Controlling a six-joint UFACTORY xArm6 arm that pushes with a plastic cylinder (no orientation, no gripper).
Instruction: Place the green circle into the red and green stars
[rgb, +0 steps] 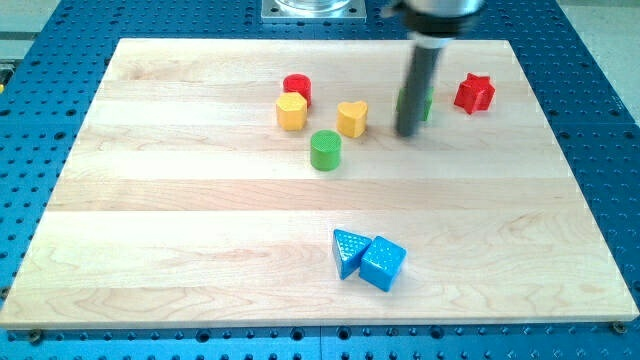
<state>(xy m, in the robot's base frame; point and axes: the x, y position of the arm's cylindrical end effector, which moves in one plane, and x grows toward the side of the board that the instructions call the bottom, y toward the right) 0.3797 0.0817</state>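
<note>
The green circle (325, 150) lies on the wooden board (200, 250), left of centre-top. The red star (474, 93) sits at the upper right. The green star (426, 105) is mostly hidden behind my rod, just left of the red star. My tip (407, 132) rests on the board right in front of the green star, well to the right of the green circle and right of the yellow heart.
A yellow heart (352, 118) lies between the green circle and my tip. A red cylinder (297, 88) and a yellow hexagon (291, 112) sit to the upper left of the circle. A blue triangle (348, 250) and blue cube (383, 263) touch near the bottom centre.
</note>
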